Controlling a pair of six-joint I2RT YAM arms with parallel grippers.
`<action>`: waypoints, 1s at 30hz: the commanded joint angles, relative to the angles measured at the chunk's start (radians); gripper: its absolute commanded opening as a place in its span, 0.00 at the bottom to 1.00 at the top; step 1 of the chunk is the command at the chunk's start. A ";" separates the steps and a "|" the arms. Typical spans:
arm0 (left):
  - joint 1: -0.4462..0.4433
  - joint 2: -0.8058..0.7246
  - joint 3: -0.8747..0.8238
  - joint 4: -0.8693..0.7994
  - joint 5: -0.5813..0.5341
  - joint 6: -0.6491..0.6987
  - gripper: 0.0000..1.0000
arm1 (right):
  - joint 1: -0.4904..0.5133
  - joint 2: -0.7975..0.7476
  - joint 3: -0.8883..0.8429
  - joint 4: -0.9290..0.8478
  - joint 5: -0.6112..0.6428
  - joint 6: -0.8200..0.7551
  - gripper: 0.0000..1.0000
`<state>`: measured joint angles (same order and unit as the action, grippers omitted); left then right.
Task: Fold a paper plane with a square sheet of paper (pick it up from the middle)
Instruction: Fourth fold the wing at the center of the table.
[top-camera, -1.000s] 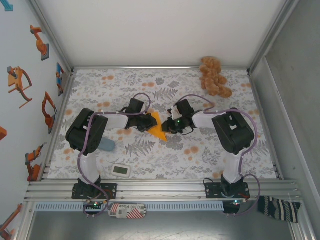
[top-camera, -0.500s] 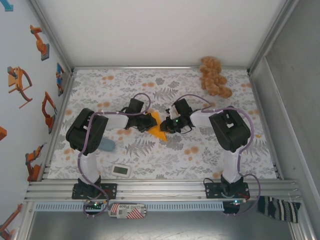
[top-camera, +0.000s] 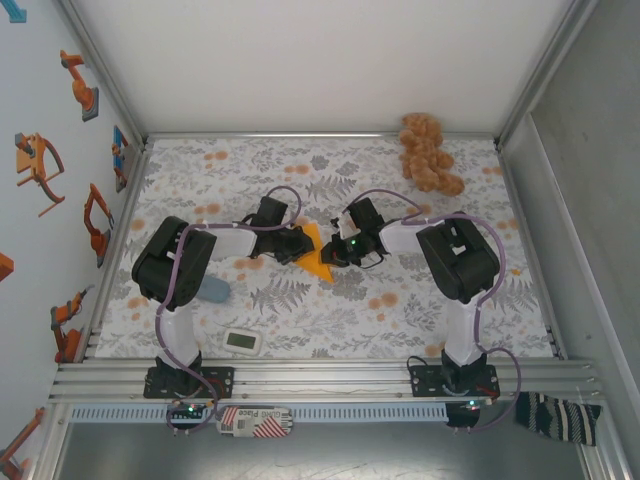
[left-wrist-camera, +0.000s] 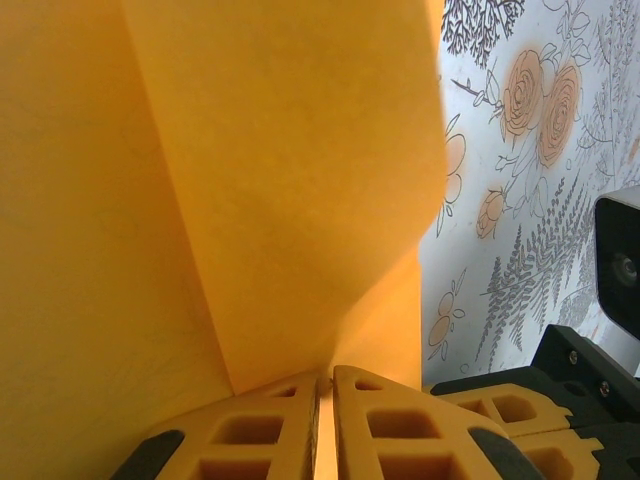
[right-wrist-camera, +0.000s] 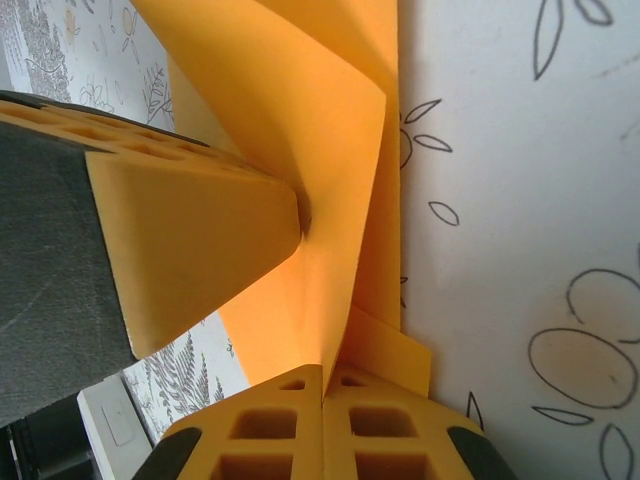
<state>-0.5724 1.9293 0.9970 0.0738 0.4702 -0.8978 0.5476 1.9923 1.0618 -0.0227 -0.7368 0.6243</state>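
Creased orange paper (top-camera: 316, 258), left end effector (left-wrist-camera: 325, 400) resting on one edge, right end effector (right-wrist-camera: 323, 395) clamped on the opposite side

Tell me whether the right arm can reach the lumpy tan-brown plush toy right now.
Probably not yet: the right end effector is shut on the bright orange folded paper, which the left end effector only rests on. The flowered cloth between it and the lumpy tan-brown plush toy looks free.

Bright diffuse light from above, only faint soft shadows on the cloth (top-camera: 330, 310) around the orange paper (top-camera: 317, 262); wrist close-ups of it slightly soft.
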 joint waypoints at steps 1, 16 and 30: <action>0.001 0.044 -0.002 -0.130 -0.065 0.018 0.16 | 0.006 0.020 -0.003 0.008 -0.009 -0.016 0.05; 0.002 0.087 0.018 -0.189 -0.080 0.019 0.16 | -0.038 -0.178 -0.121 0.035 0.024 0.029 0.24; 0.002 0.093 0.028 -0.204 -0.076 0.020 0.16 | 0.033 -0.172 -0.071 -0.050 0.075 -0.022 0.12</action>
<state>-0.5724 1.9465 1.0519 -0.0166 0.4690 -0.8867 0.5575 1.7882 0.9501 -0.0341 -0.6796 0.6304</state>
